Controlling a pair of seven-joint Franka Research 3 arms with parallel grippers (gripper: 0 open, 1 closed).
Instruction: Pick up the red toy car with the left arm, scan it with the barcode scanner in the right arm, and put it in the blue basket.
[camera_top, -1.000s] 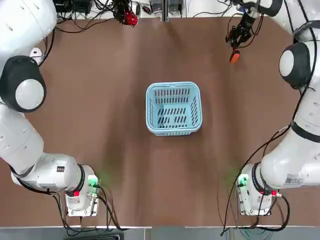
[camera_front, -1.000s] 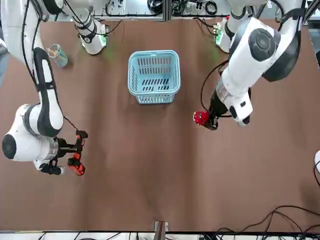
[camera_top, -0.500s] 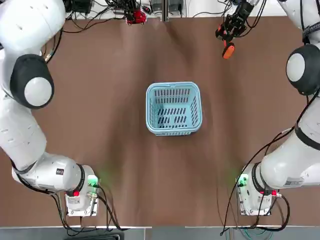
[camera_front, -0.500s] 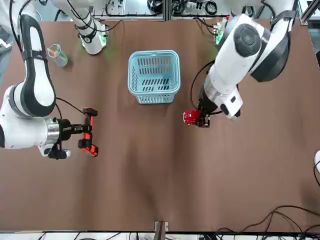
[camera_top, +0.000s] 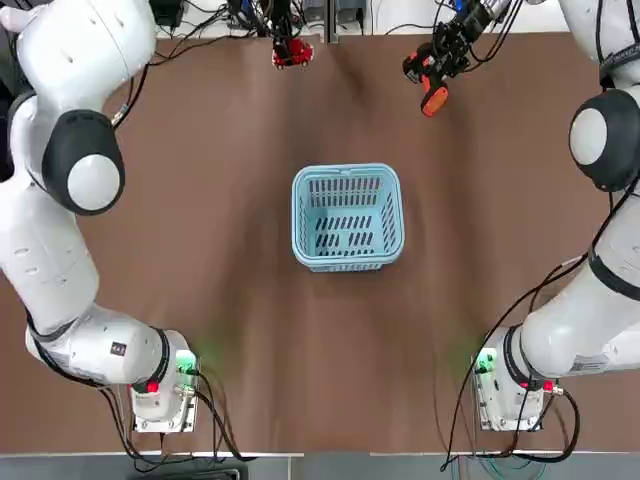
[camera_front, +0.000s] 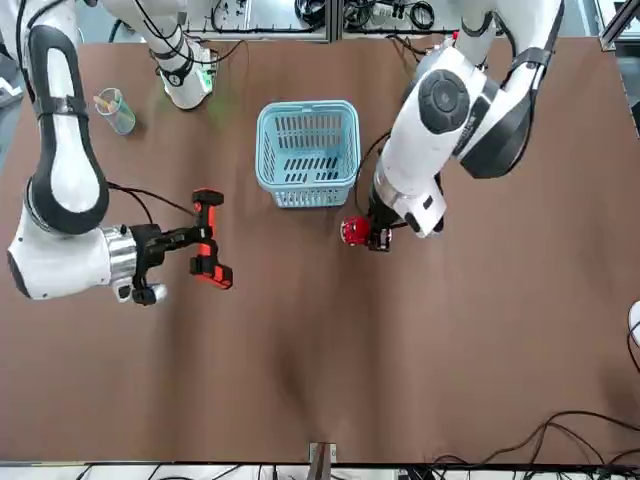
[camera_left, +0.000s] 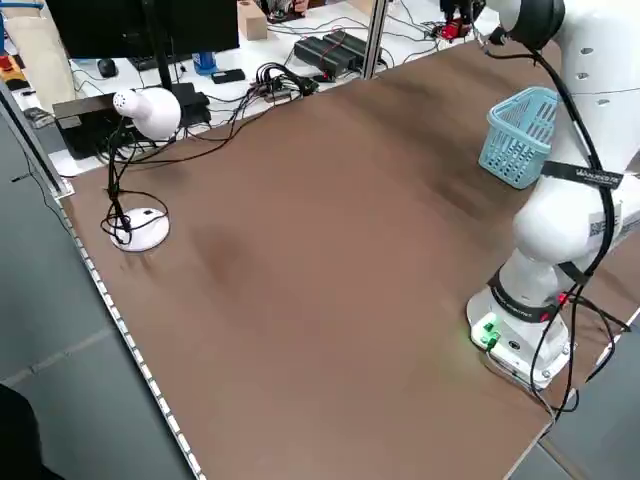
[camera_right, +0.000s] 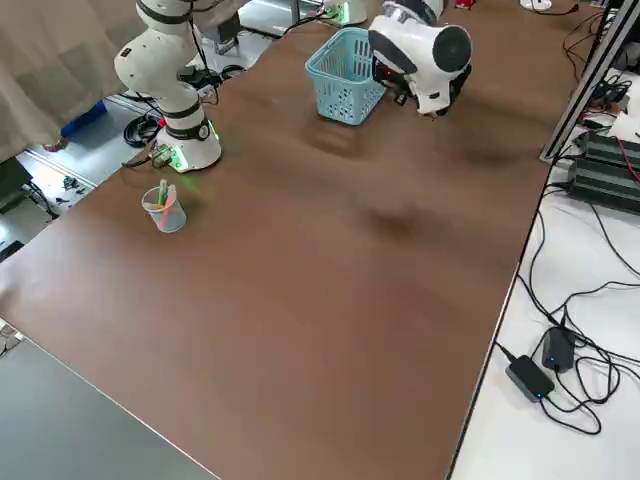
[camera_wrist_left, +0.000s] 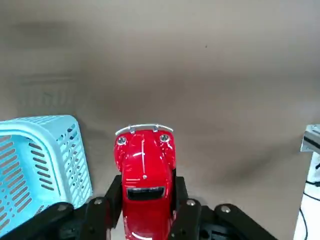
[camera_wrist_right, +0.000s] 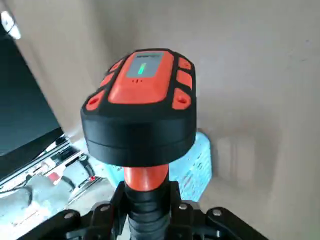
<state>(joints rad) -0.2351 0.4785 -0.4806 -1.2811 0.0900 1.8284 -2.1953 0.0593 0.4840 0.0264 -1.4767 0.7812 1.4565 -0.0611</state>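
Observation:
The red toy car (camera_wrist_left: 145, 170) sits nose-out between the fingers of my left gripper (camera_wrist_left: 145, 212), which is shut on it. In the top view that gripper (camera_top: 290, 42) holds the car (camera_top: 292, 53) in the air beyond the blue basket (camera_top: 347, 217), toward the table's far edge. My right gripper (camera_wrist_right: 145, 200) is shut on the orange handle of the barcode scanner (camera_wrist_right: 140, 112). The scanner (camera_top: 433, 96) hangs to the right of the car, also past the basket. In the front view the car (camera_front: 354, 231) and the scanner (camera_front: 210, 262) are apart, on either side of the basket (camera_front: 308, 150).
A clear cup (camera_front: 113, 110) holding small items stands near my right arm's base. Cables and equipment line the far table edge (camera_top: 330, 20). A white desk lamp (camera_left: 140, 110) stands on the table to the left.
Both grippers have swung inward along the far side of the table: the car moved right, the scanner moved left, so they are closer together. Both grips stay shut.

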